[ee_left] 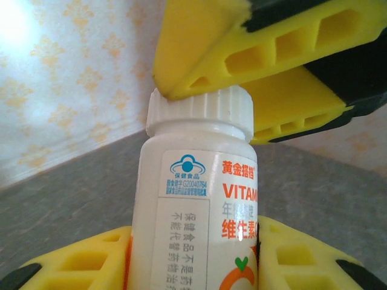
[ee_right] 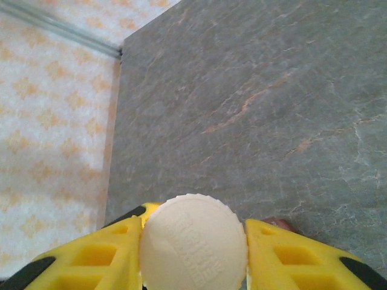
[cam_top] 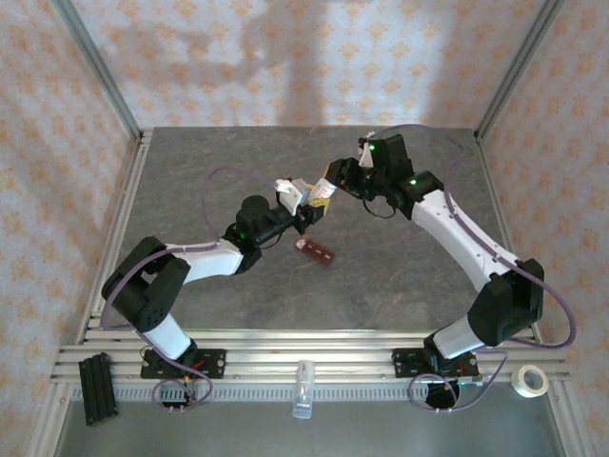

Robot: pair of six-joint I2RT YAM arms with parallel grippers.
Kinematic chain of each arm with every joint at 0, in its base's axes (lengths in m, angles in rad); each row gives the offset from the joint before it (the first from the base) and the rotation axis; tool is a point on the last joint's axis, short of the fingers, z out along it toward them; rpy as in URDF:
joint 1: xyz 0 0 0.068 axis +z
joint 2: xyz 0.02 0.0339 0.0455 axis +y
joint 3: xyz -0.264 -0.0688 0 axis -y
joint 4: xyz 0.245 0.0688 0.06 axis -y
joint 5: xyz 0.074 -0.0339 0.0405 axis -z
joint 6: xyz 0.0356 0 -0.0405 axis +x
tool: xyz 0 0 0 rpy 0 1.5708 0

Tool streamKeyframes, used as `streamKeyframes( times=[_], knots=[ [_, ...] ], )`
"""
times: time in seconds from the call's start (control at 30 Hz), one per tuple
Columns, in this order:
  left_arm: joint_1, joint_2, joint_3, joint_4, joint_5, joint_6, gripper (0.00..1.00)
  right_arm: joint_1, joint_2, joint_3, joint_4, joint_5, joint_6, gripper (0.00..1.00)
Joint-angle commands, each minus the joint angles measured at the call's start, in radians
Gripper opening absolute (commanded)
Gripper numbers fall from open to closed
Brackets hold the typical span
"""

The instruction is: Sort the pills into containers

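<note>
A white vitamin bottle [ee_left: 193, 199] with orange print is held above the table, my left gripper [ee_left: 193, 257] shut on its body. The bottle's ribbed white cap [ee_right: 193, 241] sits between the yellow fingers [ee_right: 91, 260] of my right gripper [ee_right: 195, 244], which is shut on it. From above, both grippers meet mid-table at the bottle [cam_top: 311, 195], left gripper [cam_top: 297, 202] and right gripper [cam_top: 331, 186]. The containers [cam_top: 317, 252], a dark reddish-brown strip, lie on the table just below them. The pills are hidden.
The grey tabletop [cam_top: 400, 267] is fenced by patterned walls with metal posts. On the front rail lie a clear tube [cam_top: 303, 388], a roll of tape [cam_top: 530, 381] at the right and a black block [cam_top: 95, 386] at the left.
</note>
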State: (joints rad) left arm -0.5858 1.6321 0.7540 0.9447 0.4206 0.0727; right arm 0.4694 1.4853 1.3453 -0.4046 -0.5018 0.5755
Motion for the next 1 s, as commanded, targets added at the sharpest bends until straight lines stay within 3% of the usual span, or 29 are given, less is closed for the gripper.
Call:
streamKeyframes(
  times=[0.0,0.17,0.33,0.5,0.7,0.83,0.97],
  knots=[
    [-0.023,-0.061,0.027,0.13,-0.087,0.096,0.0,0.037,-0.009,-0.044,-0.004,0.089,0.109,0.4],
    [-0.023,-0.034,0.021,0.163,-0.096,0.072,0.0,0.037,-0.008,0.003,-0.043,0.128,0.111,0.45],
    [-0.02,-0.015,0.019,0.166,-0.103,0.06,0.0,0.007,0.012,0.139,-0.144,0.124,0.061,0.66],
    [0.001,-0.007,0.019,0.168,-0.071,0.031,0.0,-0.048,-0.011,0.219,-0.187,0.081,-0.012,0.77],
    [0.057,0.013,0.037,0.195,0.1,-0.088,0.0,-0.097,-0.018,0.254,-0.222,-0.02,-0.213,0.78],
    [0.083,0.024,0.057,0.21,0.212,-0.163,0.0,-0.12,-0.029,0.218,-0.201,-0.152,-0.378,0.78],
    [0.101,0.038,0.076,0.218,0.292,-0.223,0.0,-0.12,-0.03,0.202,-0.178,-0.265,-0.435,0.78]
  ],
)
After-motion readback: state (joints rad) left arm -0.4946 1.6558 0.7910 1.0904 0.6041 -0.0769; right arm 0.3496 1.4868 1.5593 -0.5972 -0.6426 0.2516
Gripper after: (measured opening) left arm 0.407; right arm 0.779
